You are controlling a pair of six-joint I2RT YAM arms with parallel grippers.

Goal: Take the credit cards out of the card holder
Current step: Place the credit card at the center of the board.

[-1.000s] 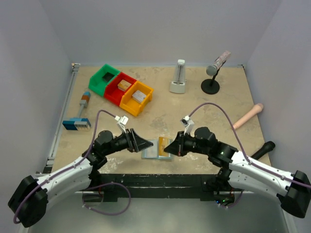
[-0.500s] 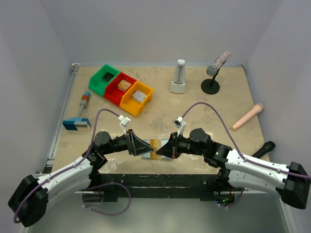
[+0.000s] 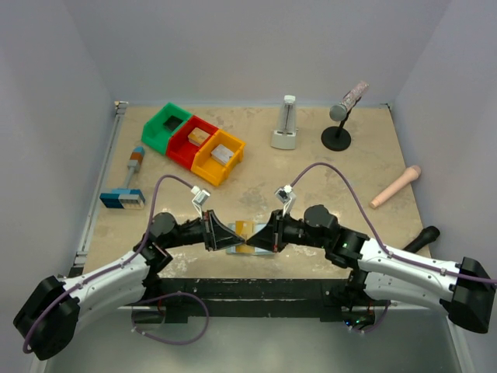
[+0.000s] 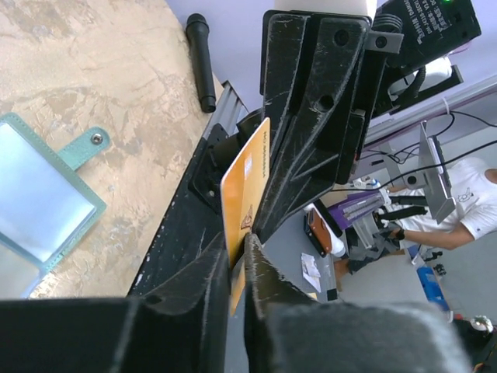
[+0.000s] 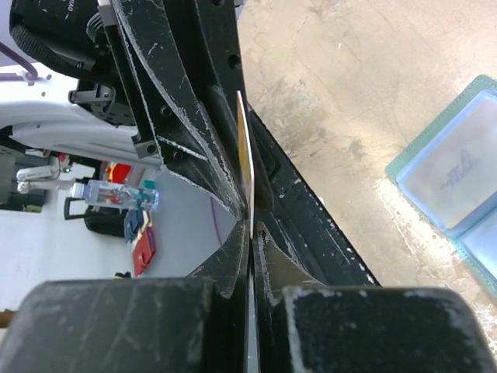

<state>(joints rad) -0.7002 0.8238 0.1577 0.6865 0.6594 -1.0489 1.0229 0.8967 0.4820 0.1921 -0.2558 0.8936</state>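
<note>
Two grippers meet over the beige table (image 5: 334, 70). Our left gripper (image 4: 238, 255) and right gripper (image 5: 250, 230) both pinch the thin orange-gold credit card (image 4: 247, 183) roughly level, we think for a handover. The light-teal bifold card holder (image 5: 458, 175) lies open just below.

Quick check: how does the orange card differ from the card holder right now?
The orange card is up off the table, roughly level, pinched between the left gripper and right gripper; the card holder lies flat and open on it. The card is orange-gold; the holder is teal with a snap tab. Both are thin, flat rectangles.
</note>
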